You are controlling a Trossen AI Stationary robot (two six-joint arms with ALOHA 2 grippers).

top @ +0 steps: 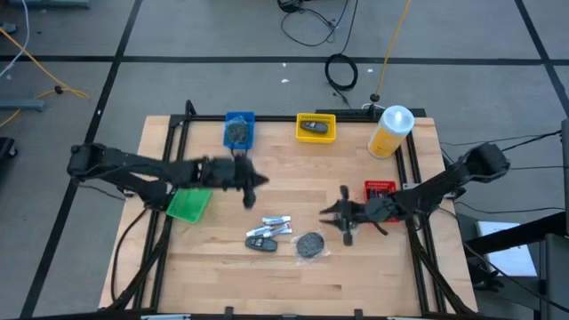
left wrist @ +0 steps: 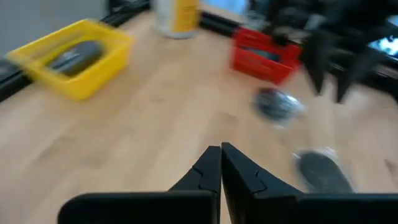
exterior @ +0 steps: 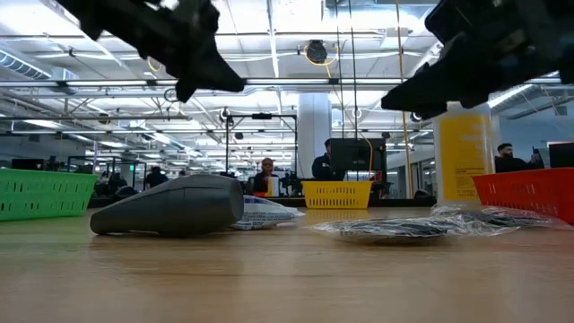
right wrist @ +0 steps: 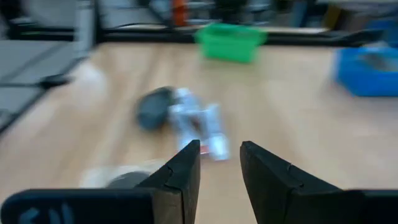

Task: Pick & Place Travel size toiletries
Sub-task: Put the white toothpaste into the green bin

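A dark oblong key fob (top: 260,242), slim silver-white tubes (top: 276,225) and a grey disc in clear wrap (top: 309,244) lie on the wooden table near its middle front. They also show in the right wrist view: key fob (right wrist: 155,107), tubes (right wrist: 199,121), disc (right wrist: 124,177). My left gripper (top: 253,182) is shut and empty, above the table just behind the tubes. My right gripper (top: 342,213) is open and empty, above the table to the right of the disc. A blue tray (top: 238,130) holds a grey disc and a yellow tray (top: 316,127) holds a dark item.
A green tray (top: 188,203) sits at the left under my left arm and a red tray (top: 380,189) at the right under my right arm. A tall yellow bottle with a white cap (top: 391,132) stands at the far right. Black frame rails run along the table's sides.
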